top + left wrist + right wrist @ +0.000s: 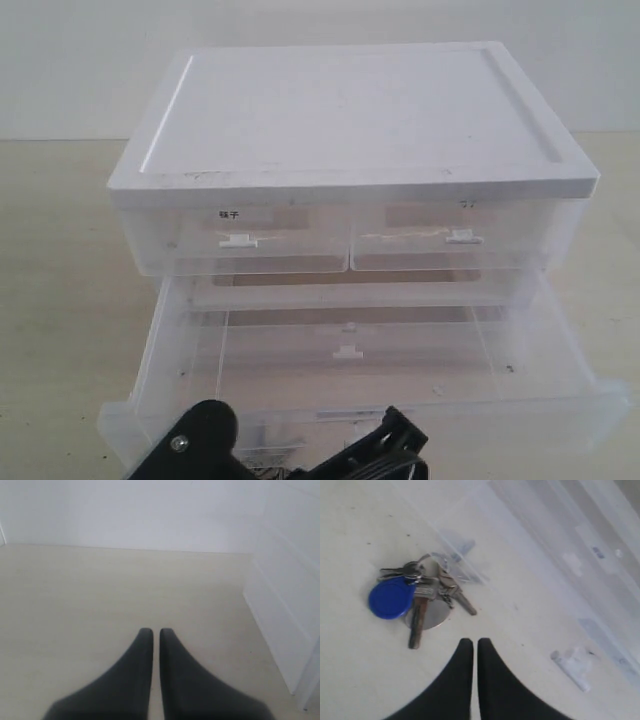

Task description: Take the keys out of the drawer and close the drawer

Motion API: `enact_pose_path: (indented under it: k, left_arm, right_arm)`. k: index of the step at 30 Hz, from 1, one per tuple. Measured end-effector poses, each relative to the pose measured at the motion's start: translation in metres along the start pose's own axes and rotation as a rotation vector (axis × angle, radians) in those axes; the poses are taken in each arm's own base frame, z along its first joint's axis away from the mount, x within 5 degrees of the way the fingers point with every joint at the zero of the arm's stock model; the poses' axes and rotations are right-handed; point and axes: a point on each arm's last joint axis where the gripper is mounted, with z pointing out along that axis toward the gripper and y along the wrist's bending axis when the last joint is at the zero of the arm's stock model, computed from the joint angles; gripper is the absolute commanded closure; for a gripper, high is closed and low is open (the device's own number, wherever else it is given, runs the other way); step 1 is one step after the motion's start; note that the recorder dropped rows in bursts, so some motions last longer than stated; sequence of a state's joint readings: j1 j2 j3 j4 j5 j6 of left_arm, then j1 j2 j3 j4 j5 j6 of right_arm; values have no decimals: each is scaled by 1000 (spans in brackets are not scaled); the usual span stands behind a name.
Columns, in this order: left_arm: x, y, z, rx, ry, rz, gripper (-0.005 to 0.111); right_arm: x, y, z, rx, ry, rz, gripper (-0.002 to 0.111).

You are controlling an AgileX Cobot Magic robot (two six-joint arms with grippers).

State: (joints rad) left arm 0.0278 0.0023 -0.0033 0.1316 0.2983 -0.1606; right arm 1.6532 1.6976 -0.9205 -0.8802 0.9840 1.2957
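Keys point(417, 597): lying flat on a pale surface, blue fob to one side, blades fanned. The ring just meets a clear plastic edge of the drawer point(165, 350). They look to be out on the table point(50, 300) in front of the drawer rather than inside it, though the clear plastic makes this hard to settle.

Drawer: pulled well out of the cabinet point(350, 110). No keys are visible in it from the exterior view.

Step in hand, as judged: shutting the drawer.
- Meet the front panel near its small white tab point(572, 667), at the centre. An off-centre push would likely skew the tray and jam it.
- Push straight along the slide, low and slow. The cabinet looks light and may slide back on the table.
- Keep clear of the keys. They sit close to the front edge and could be dragged or pinched underneath.

Right claw point(471, 641): clenched, the two black tips almost touching and nothing between them. It hangs above the pale surface short of the keys and is not in contact with them.

Left claw point(152, 630): also clenched and empty, over bare table with the cabinet's side off to one edge.
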Motion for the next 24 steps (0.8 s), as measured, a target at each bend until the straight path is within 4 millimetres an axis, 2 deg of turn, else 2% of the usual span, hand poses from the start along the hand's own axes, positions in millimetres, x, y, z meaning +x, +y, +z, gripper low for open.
enact_pose_path:
  k: [4,14,19,24]
  left_arm:
    - [0,0,0,0,0,0,102]
    - [0,0,0,0,0,0,102]
    - [0,0,0,0,0,0,102]
    - [0,0,0,0,0,0,102]
  right_arm:
    - [3,-6,4,47,-27,-1,108]
    - [-11,-31,20,151,-53,25,108]
    - [-15,-31,20,149,-99,-6,108]
    - [-21,-37,18,216,-167,-9,108]
